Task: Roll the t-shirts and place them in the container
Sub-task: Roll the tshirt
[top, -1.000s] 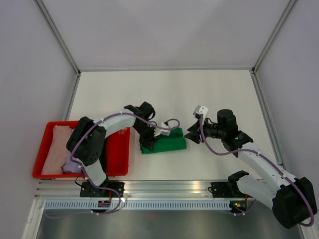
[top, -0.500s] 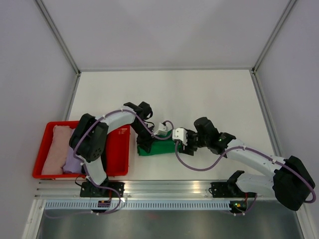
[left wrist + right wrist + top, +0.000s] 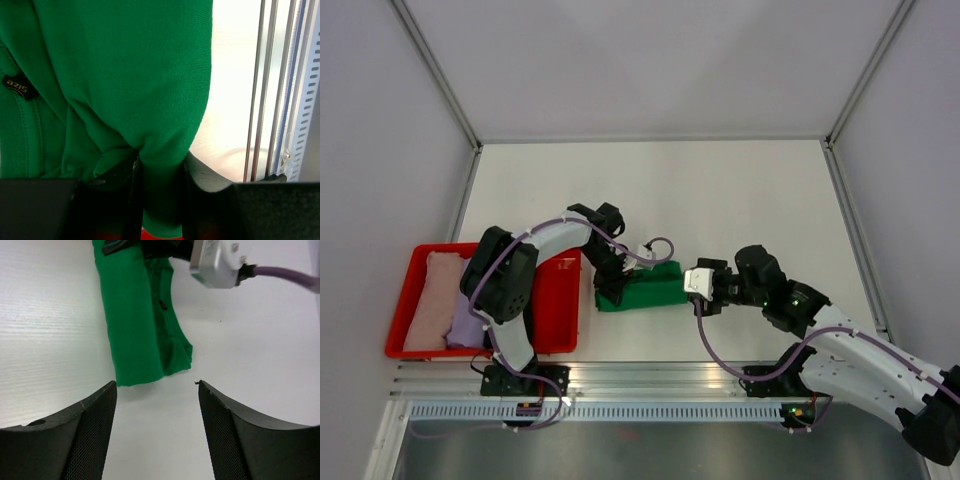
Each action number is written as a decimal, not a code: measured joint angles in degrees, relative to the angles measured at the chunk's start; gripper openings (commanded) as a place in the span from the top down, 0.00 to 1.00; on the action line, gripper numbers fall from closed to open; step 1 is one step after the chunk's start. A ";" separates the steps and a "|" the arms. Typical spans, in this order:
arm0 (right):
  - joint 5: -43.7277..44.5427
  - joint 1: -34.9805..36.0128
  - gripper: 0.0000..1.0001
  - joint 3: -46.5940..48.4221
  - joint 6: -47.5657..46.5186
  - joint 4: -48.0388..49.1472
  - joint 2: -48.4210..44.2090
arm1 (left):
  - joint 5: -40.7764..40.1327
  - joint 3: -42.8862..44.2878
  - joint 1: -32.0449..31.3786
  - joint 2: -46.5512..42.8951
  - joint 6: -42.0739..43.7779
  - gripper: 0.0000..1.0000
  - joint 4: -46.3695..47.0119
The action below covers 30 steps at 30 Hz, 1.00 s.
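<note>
Three t-shirts are in view and one of them is being handled. One bright green cloth t-shirt [image 3: 645, 290], gathered into a long bundle, lies on the white table [image 3: 720, 190] just to the right of the one shallow red plastic tray [image 3: 563, 305]. The other two lie side by side inside that tray: one pale pink folded t-shirt [image 3: 432, 295] on its left and one lavender t-shirt [image 3: 468, 325] beside it, toward the near edge.

Two arms reach in, one at each end of the green bundle. The left gripper [image 3: 608, 283] sits at the end nearest the tray. In the left wrist view its two black fingers [image 3: 115, 172] are clamped on a pinched fold of the green cloth [image 3: 125, 75]. One small black size label [image 3: 19, 87] shows on the fabric there.

The right gripper [image 3: 692, 290] sits near the bundle's opposite end. In the right wrist view its two fingers [image 3: 95, 425] stand well apart with only bare table between them. The green bundle's end [image 3: 132, 325] lies just beyond the tips, not touching them. One white camera housing [image 3: 217, 262] with a purple cable sits at the bundle's far end.
</note>
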 measured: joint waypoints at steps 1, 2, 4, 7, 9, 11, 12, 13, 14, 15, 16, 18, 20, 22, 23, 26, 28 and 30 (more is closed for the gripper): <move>0.07 0.20 0.27 0.00 -0.87 -0.55 0.61 | 0.02 0.00 0.15 0.00 0.02 0.66 -0.04; 0.35 0.50 0.27 -0.02 -1.77 -1.01 1.75 | 0.02 0.00 0.33 0.00 0.02 0.66 -0.11; 1.05 1.73 0.27 -0.02 -3.13 -1.53 4.31 | 0.04 0.00 0.63 0.00 0.02 0.66 -0.26; 2.08 3.72 0.26 -1.49 -3.26 0.74 6.75 | 0.07 0.00 0.94 0.00 0.09 0.66 -0.59; 2.19 4.24 0.26 -2.67 -2.67 3.39 8.76 | 0.04 0.00 0.98 0.00 0.33 0.66 -0.66; 2.34 4.26 0.24 -2.67 -1.60 5.86 12.96 | 0.04 0.00 1.03 0.00 0.50 0.66 -0.68; 2.56 4.26 0.24 -2.19 -1.31 6.51 15.54 | 0.04 0.00 1.03 0.00 0.59 0.66 -0.74; 2.91 4.26 0.24 -1.81 -1.14 6.91 17.49 | 0.04 0.00 1.03 0.00 0.76 0.66 -0.76; 3.39 4.26 0.24 -1.22 -1.01 7.28 19.91 | 0.04 0.00 1.03 0.00 1.05 0.66 -0.83; 3.69 4.26 0.24 -0.70 -1.01 7.67 22.01 | 0.04 0.00 1.03 0.00 1.36 0.66 -0.85; 3.72 4.26 0.24 -0.35 -1.03 8.13 23.69 | 0.04 0.00 1.03 0.00 1.55 0.66 -0.85; 3.34 4.26 0.24 0.07 -1.01 8.98 25.77 | 0.04 0.00 1.03 0.00 1.88 0.66 -0.92; 2.56 4.26 0.33 0.52 -0.83 9.77 27.58 | 0.04 0.00 1.03 0.00 2.16 0.66 -0.98; 1.81 4.26 0.64 1.68 0.09 10.16 30.18 | 0.04 0.00 1.07 0.00 2.38 0.65 -1.07; 1.60 4.26 0.72 2.40 0.33 10.12 31.50 | 0.04 0.00 1.14 0.00 2.49 0.65 -1.22; 0.87 4.24 0.88 4.72 2.75 8.04 33.77 | 0.37 0.00 1.68 0.00 2.99 0.63 -2.05; 0.22 4.20 0.94 5.55 4.31 6.54 33.40 | 1.11 0.07 2.25 0.00 3.48 0.62 -3.06; -1.38 3.85 0.96 5.97 6.21 5.14 32.46 | 1.57 0.24 2.73 0.00 4.13 0.63 -4.17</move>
